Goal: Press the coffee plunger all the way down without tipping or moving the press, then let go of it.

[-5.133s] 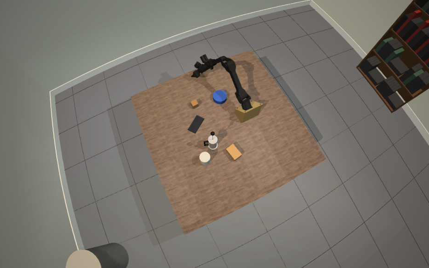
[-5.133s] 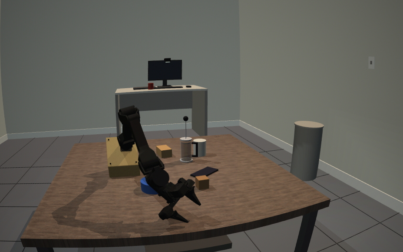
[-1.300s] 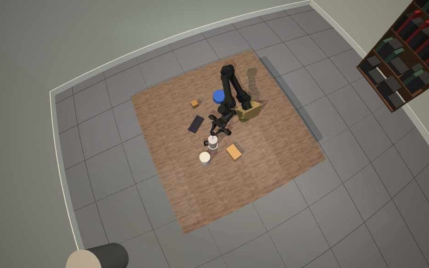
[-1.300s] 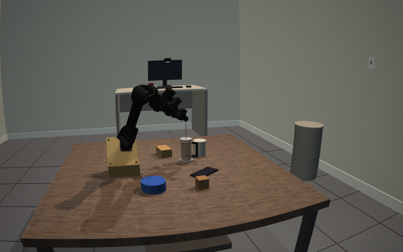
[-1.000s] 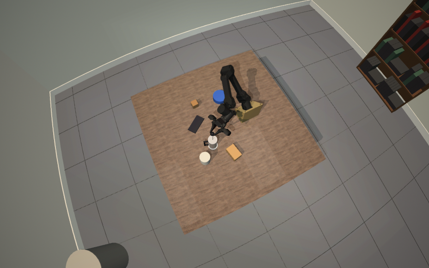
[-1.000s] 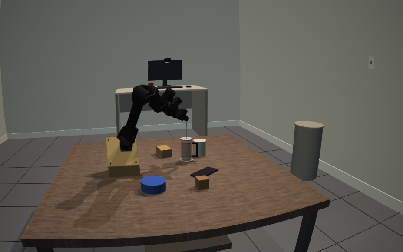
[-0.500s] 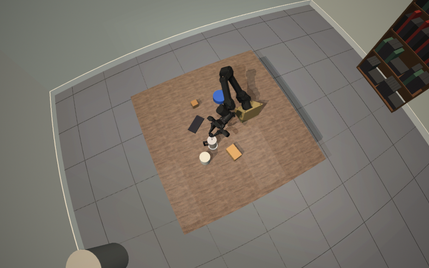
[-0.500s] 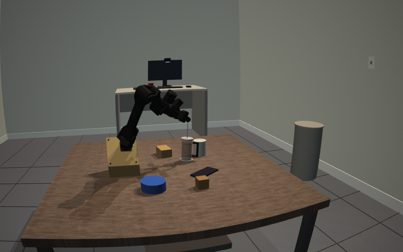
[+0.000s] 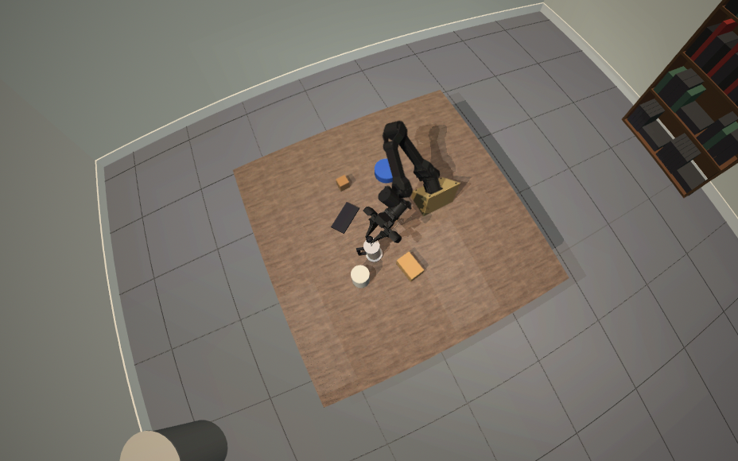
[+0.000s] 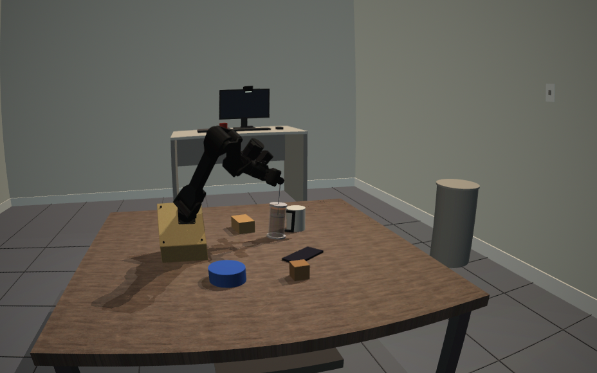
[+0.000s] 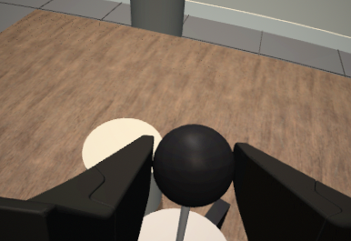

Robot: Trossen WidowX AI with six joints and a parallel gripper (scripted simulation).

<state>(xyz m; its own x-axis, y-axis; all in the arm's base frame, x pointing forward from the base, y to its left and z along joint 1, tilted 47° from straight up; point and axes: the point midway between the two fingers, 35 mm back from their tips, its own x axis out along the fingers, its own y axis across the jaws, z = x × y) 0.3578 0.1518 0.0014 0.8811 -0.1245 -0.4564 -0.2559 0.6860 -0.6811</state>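
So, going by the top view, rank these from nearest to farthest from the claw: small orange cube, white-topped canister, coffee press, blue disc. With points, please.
1. Coffee press [image 9: 372, 249] [image 10: 276, 224], right below the claw [image 9: 370, 239] [image 10: 280, 181] [image 11: 194, 165].
2. White-topped canister [image 9: 359, 275] [image 10: 297, 218] [image 11: 119, 141], just past the press.
3. Small orange cube [image 9: 343, 182] [image 10: 299, 270] and blue disc [image 9: 383, 171] [image 10: 227, 273], both up-frame: too close to call.

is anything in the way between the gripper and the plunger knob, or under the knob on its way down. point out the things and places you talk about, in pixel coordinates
Nothing visible is in the way. The gripper [image 9: 370, 239] [image 10: 280, 181] [image 11: 193, 150] is shut on the knob [image 11: 194, 165], and only the plunger's own thin rod [image 10: 279, 194] [image 11: 183, 223] shows between it and the press lid [image 9: 370, 245] [image 10: 277, 204] [image 11: 182, 229].
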